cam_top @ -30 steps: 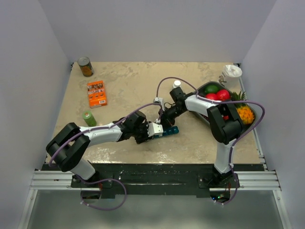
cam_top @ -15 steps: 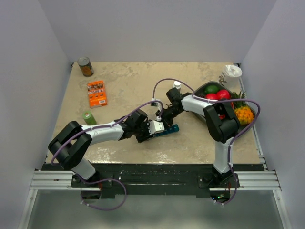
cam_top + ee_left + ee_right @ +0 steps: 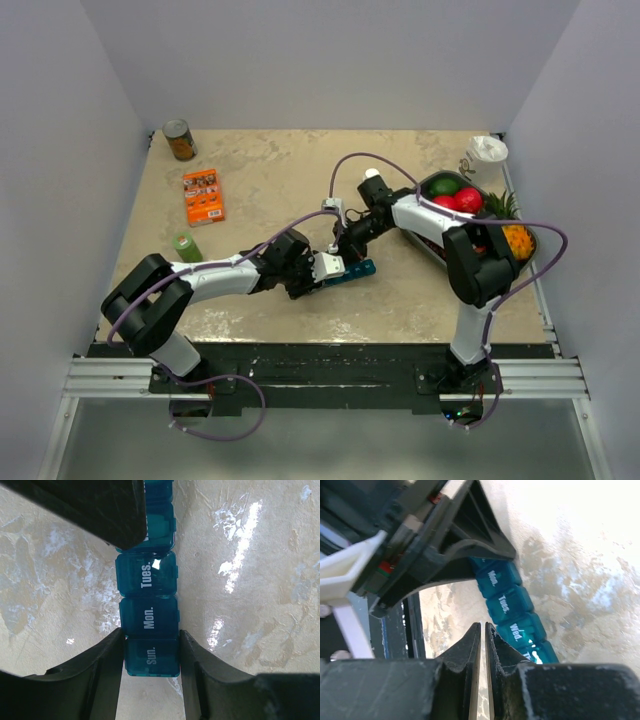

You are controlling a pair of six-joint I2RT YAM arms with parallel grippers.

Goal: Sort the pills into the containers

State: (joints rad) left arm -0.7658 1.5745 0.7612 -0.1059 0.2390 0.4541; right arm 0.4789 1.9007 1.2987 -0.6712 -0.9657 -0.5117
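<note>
The containers are a teal pill organiser lying flat on the table, its lids marked Sun., Mon., Tues. and all down. My left gripper is shut on its Sun. end, one finger pressed against each long side. My right gripper is shut and holds nothing. Its tips hover just beside the organiser, level with the Wed. lid. No pills show in any view.
A small dark bottle with a white cap stands behind the right arm. A grey fruit tray sits at the right, a white cup behind it. A can, an orange box and a green roll stand at the left.
The right wrist rose a little, its gripper now shut over the organiser. The left gripper keeps its hold and the organiser has barely shifted.
</note>
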